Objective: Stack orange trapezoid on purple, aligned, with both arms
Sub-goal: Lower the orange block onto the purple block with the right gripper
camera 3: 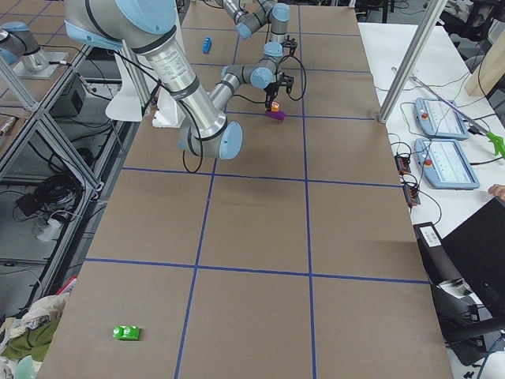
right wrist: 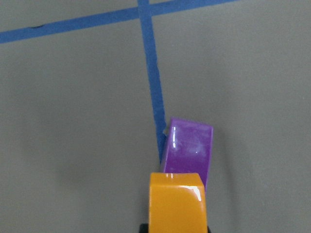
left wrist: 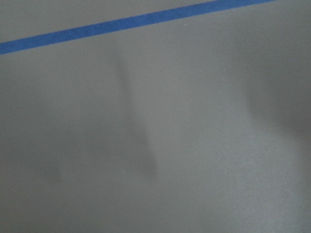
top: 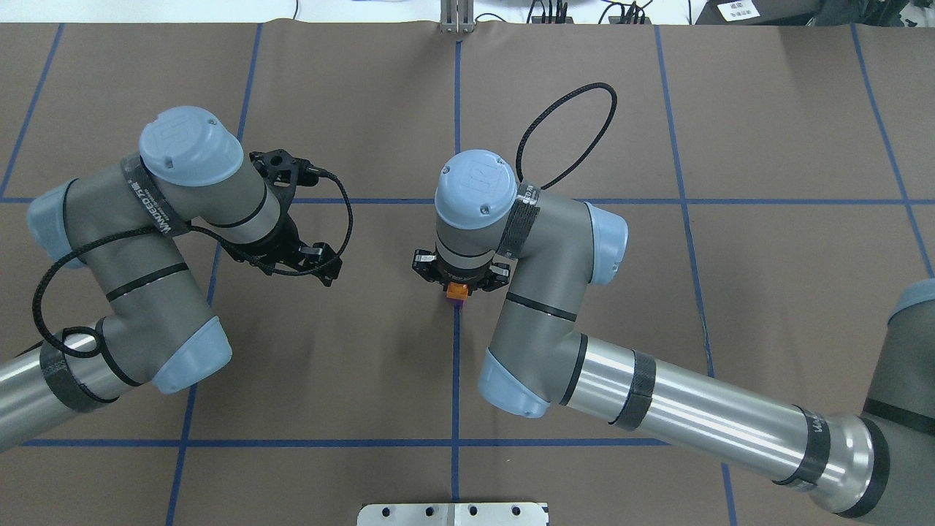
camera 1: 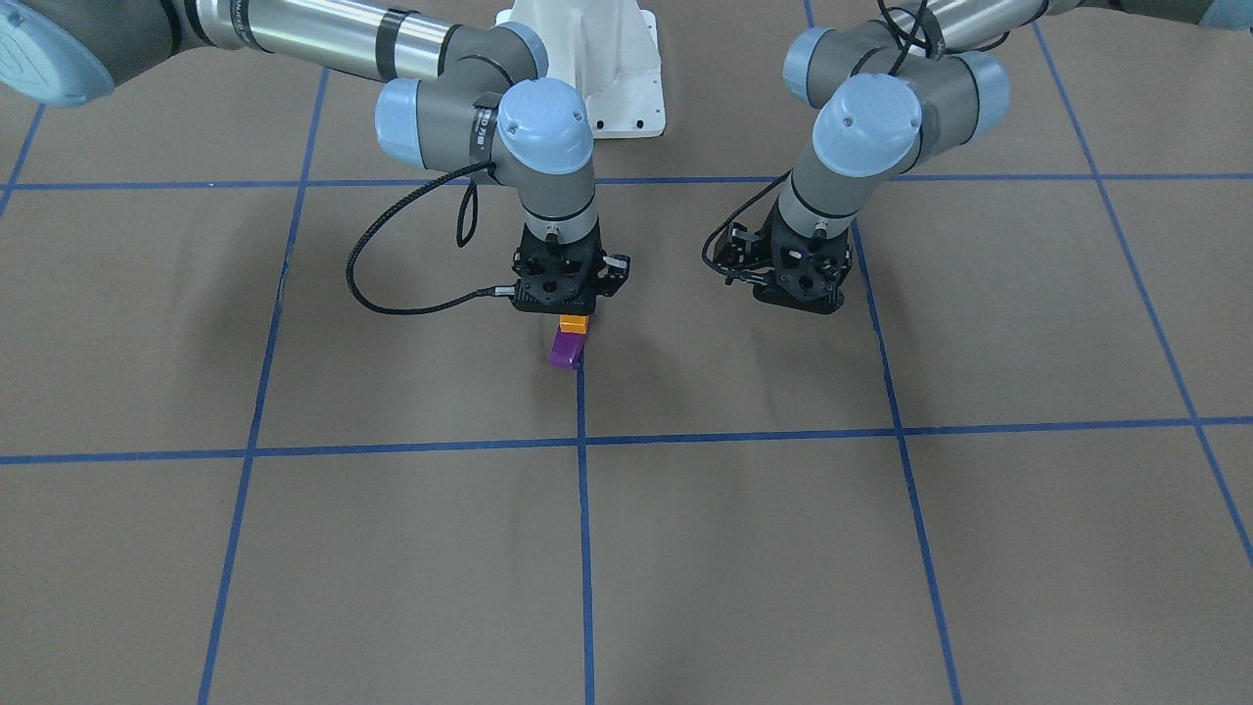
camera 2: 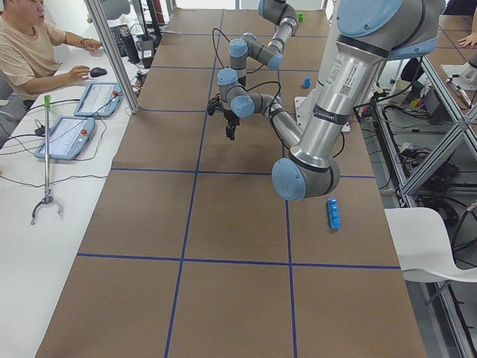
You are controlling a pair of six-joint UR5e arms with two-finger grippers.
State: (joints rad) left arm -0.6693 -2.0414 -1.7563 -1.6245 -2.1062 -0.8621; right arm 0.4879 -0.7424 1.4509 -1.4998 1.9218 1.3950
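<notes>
Closest to the right wrist camera, the orange trapezoid (right wrist: 176,201) is pinched in the right claw (camera 1: 575,315). Just beyond, the purple (right wrist: 188,148) lies skewed on the bench (right wrist: 73,121). Farther off hangs the left claw (camera 1: 805,299), spread wide. Pickup looks done; squaring and seating remain.

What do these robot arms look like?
Both the left arm and right arm are grey jointed tubes with silver sections, round light-blue joint caps, black bands with white lettering and looping black cables. The left tool and right tool are black.
</notes>
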